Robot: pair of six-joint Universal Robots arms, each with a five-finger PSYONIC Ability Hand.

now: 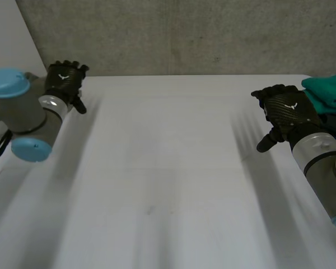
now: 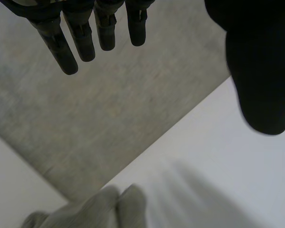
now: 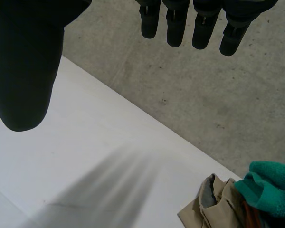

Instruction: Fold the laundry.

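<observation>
Folding has not begun, as I judge it: the middle of the white bench (image 1: 168,168) is bare, and the laundry sits at both its far corners, a grey cloth at the left and a bunched heap at the right, against the grey concrete wall (image 1: 185,33). That heap is a thick teal terry cloth (image 1: 330,92) with a crumpled beige garment (image 3: 218,206) touching it on the side nearer the bench's middle.

The right hand (image 1: 284,111) hovers just beside the heap, its fingers (image 3: 173,23) straight and released, holding nothing. The left hand (image 1: 64,81) hangs at the far left corner, close by the grey cloth, its fingers (image 2: 83,40) likewise straight and empty.

The next move probably falls to the right hand: reach to the heap, pinch one piece and draw it to the middle.

The heap is too bunched to show a long axis or which way it points.
</observation>
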